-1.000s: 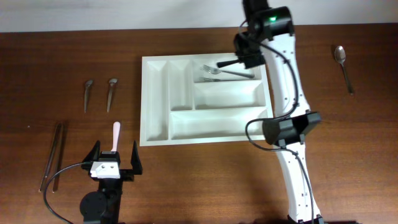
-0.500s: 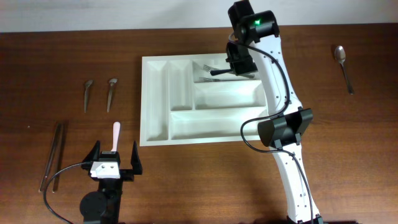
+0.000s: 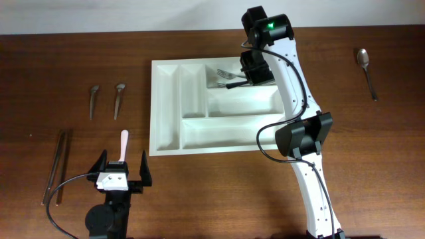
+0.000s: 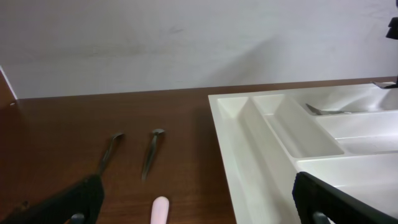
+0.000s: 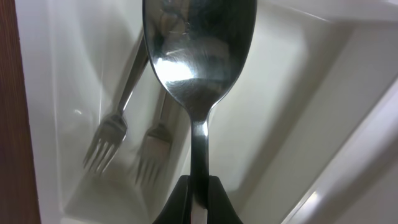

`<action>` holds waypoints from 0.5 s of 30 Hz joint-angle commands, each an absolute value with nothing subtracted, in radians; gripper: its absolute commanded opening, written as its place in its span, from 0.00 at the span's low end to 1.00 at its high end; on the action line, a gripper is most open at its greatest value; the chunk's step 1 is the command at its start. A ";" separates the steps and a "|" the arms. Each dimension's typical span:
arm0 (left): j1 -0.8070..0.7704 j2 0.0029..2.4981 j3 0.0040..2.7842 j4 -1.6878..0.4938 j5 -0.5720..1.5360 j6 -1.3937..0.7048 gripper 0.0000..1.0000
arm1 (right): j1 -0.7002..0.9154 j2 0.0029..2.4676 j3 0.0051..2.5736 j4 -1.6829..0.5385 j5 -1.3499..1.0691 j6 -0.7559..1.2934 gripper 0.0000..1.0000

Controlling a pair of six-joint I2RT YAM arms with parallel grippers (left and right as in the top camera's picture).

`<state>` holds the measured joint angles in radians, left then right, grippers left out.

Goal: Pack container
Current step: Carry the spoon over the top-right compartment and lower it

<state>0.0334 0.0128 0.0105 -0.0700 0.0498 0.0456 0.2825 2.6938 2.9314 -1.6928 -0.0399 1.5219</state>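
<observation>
1. My left tool (image 3: 123, 163): nearest item, low over the near tabletop (image 3: 219, 199), arm folded behind it. Fingers spread wide, nothing between them. Its own camera shows both fingertips (image 4: 74, 200) at the frame's lower corners.
2. Pink-handled utensil (image 3: 123, 141): flat just ahead of that tool; only its rounded end (image 4: 160, 210) shows at the wrist.
3. Pair of long thin sticks (image 3: 56, 164): left near edge, seen from overhead only.
4. Two small spoons (image 3: 93, 99): side by side, left of the container.
5. Container (image 3: 166, 143): white, mid-tabletop, long side facing me.
6. My right arm: rises from the near edge, elbow above the container's right near corner, wrist stretched over the far long compartment.
7. My right tool (image 3: 255, 66): closed tight on the handle of a large spoon (image 5: 198, 56), bowl hanging above that compartment; the grip shows only at the wrist.
8. Two forks (image 5: 115, 134): lying in that compartment.
9. Loose spoon (image 3: 366, 70): far right, well apart.
</observation>
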 commanded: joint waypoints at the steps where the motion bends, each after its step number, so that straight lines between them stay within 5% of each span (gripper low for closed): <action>1: 0.036 0.006 0.009 -0.076 0.064 0.057 0.99 | 0.302 2.659 2.930 -1.699 -0.041 1.490 0.04; 15: 0.036 0.006 0.009 -0.076 0.064 0.057 0.99 | 0.272 2.659 2.929 -1.699 0.065 1.492 0.04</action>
<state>0.0334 0.0128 0.0105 -0.0700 0.0498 0.0456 0.2901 2.6938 2.9307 -1.6928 0.0181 1.5063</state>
